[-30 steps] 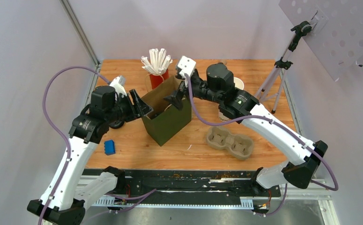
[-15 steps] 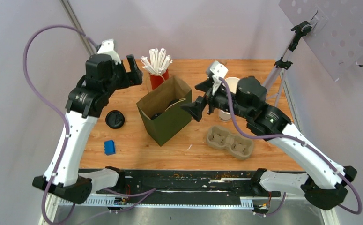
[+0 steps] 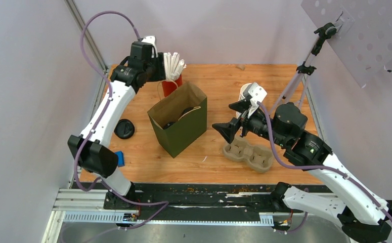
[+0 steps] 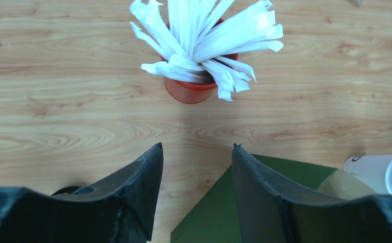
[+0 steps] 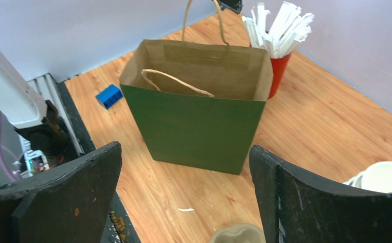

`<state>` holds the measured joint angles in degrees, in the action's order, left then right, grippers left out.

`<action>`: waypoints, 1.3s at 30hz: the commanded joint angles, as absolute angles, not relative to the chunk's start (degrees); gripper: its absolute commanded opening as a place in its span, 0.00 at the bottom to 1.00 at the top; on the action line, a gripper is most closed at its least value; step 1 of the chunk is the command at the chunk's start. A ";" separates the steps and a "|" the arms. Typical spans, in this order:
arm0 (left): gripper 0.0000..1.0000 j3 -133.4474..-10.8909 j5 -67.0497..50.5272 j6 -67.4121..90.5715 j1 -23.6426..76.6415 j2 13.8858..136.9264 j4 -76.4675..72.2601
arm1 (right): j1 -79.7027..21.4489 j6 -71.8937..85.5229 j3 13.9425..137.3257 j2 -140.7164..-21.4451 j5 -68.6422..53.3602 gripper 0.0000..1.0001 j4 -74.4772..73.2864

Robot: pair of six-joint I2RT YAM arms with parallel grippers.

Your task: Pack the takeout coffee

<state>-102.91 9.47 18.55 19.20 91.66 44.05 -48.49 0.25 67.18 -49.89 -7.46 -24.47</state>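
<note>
Takeout coffee [image 3: 171, 124] appears to sit inside the green paper bag [image 3: 181, 134]. Only a dark rounded shape shows in the bag's mouth from above, so I cannot be sure. If so, the cup itself is packed, and the step in hand looks like fetching a straw to go with it.

By the near edge of the desk [image 3: 279, 81], toward the right, lies the pulp cup carrier [image 3: 248, 154] with both wells bare. A small blue block [image 3: 119, 158] lies at the near left. The right gripper [image 3: 225, 117] hangs over the carrier's far side, its jaws spread wide with nothing between them. The bag stands upright mid-desk. A loose black lid [image 3: 124, 128] lies just to its left. The stack of white cups [image 5: 386, 177] is past the right gripper.

At the far left corner the left gripper [image 4: 196, 147] hovers above the red cup [image 3: 170, 88] of wrapped straws, its jaws partly apart and empty.

The next move likely calls for lowering those jaws onto a single straw from the splayed bunch (they fan out and overlap), without knocking the cup over.

A second ago both grippers were at the bag's mouth, one on each side. Since then the left has swung to the far corner and the right has drawn back.
</note>
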 commanded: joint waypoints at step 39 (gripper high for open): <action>0.00 -102.18 -3.66 22.70 14.68 101.57 27.98 | -48.25 -11.00 81.45 -65.36 -1.98 0.95 -29.97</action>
